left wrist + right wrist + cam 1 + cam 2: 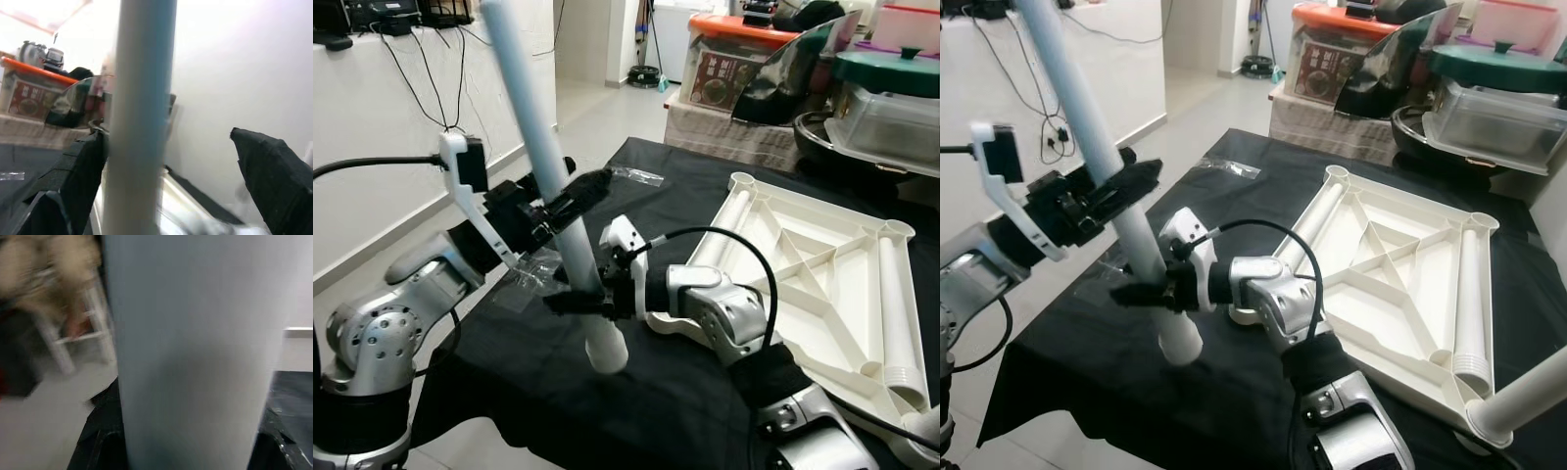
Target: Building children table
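Right hand (576,300): clenched on the white table leg (548,166), low on the tube, just above its bottom end. The right wrist view shows the tube (195,352) pressed between the black fingers (105,440), which lie against both of its sides.

Left hand (576,196): placed higher on the same leg, about mid-length. In the left wrist view one finger (78,176) touches the tube (139,117); the other finger (274,181) stands apart from it with a visible gap. Left hand open, straddling the leg, not gripping it.

Table leg: long, white, round; held tilted, upper end leaning toward the robot's left and away from it, running out of the top of the picture. Lower end (605,351) sits low over the black cloth (636,392); contact with the cloth cannot be judged.

Worktop: covered by the black cloth. A crumpled piece of clear plastic wrap (533,279) lies on it below the left hand, a second piece (636,176) near the far edge.

White tabletop (803,284): lies upside down on the cloth at the robot's right, ribbed underside showing. One loose leg (898,313) lies along its right edge, another (729,225) along its left edge.

Beyond the worktop: a clear storage box with an orange lid (744,54), a green-lidded container (891,98).
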